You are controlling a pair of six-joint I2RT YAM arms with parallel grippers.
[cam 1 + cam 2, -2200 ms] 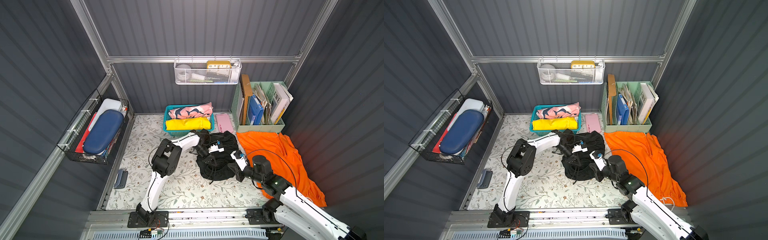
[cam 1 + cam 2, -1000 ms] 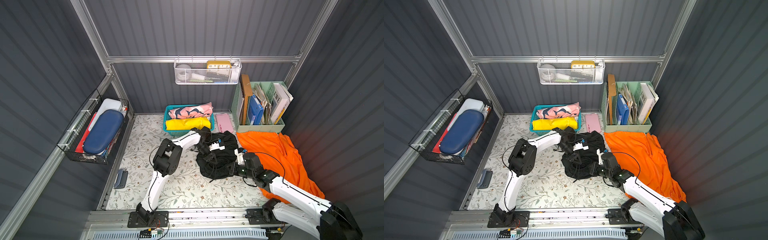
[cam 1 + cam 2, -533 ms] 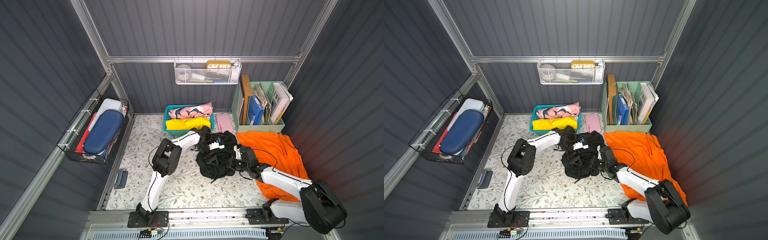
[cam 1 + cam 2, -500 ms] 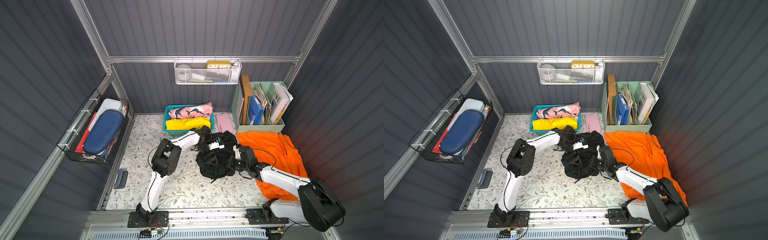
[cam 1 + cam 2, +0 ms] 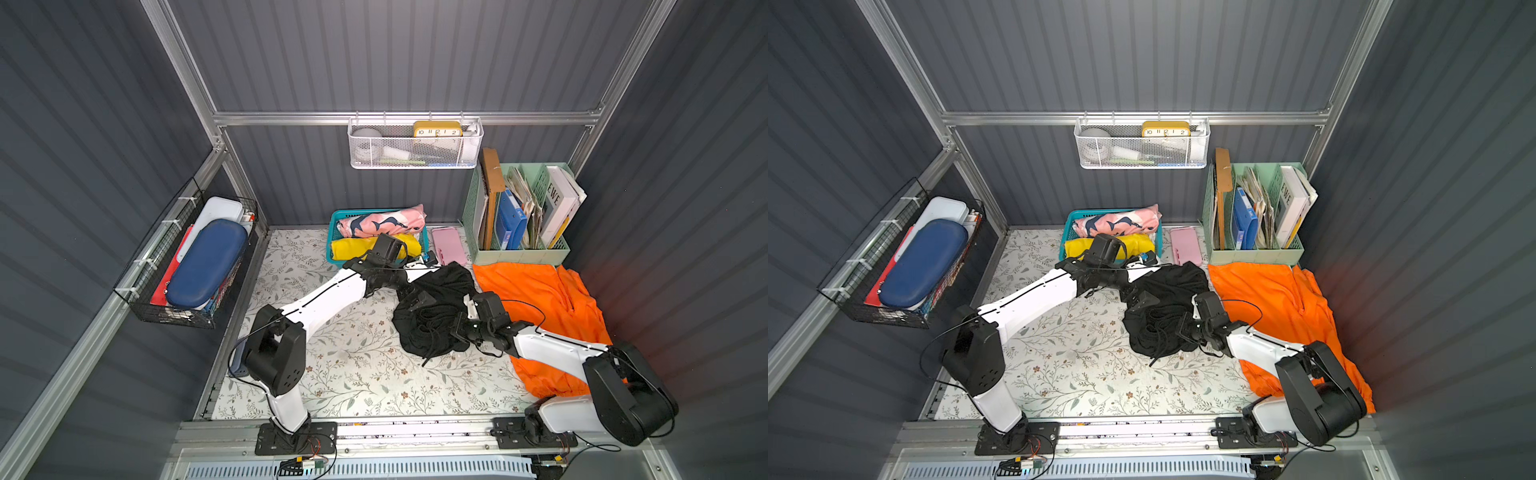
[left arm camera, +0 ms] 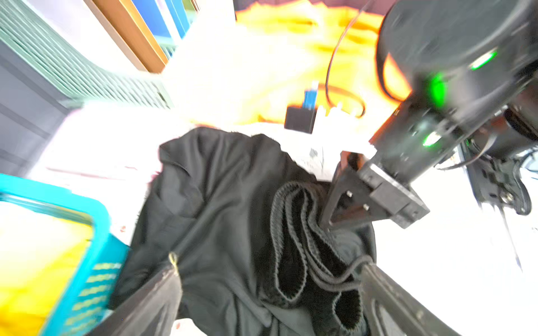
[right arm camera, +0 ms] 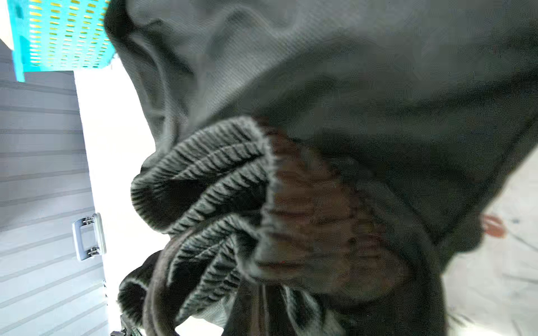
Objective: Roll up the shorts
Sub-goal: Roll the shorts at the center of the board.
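Black shorts [image 5: 432, 309] in a crumpled heap at the middle of the floral desk [image 5: 353, 370], not rolled — fabric bunched, waistband [image 6: 291, 232] doubled back in ribbed loops, drawstring [image 6: 340, 277] loose across the folds, one end trailing onto the desk toward the near edge. Right hand [image 6: 327, 219] low at the heap's right side, fingers pressed together with no gap, tip buried in a fold of the waistband and pinching it. From the right wrist, only that ribbed waistband [image 7: 218, 180] bunched close against the lens, the fingers themselves hidden behind cloth. Left hand [image 6: 270, 266] above the far half of the heap, spread wide, both fingers [image 6: 157, 296] well apart with black fabric between and below, nothing gripped. Contact of tips with cloth impossible to tell through the blur. Orange shorts [image 5: 540, 299] spread out and rumpled on the right part of the desk, just beside the black heap, partly under the right arm, far edge against a green file holder [image 5: 519, 253]. Behind the black shorts, a teal basket [image 5: 336, 220] with a yellow cloth [image 5: 349, 248] and a pink printed cloth [image 5: 382, 222] inside — pink case [image 5: 446, 249] flat on the desk between basket and file holder.
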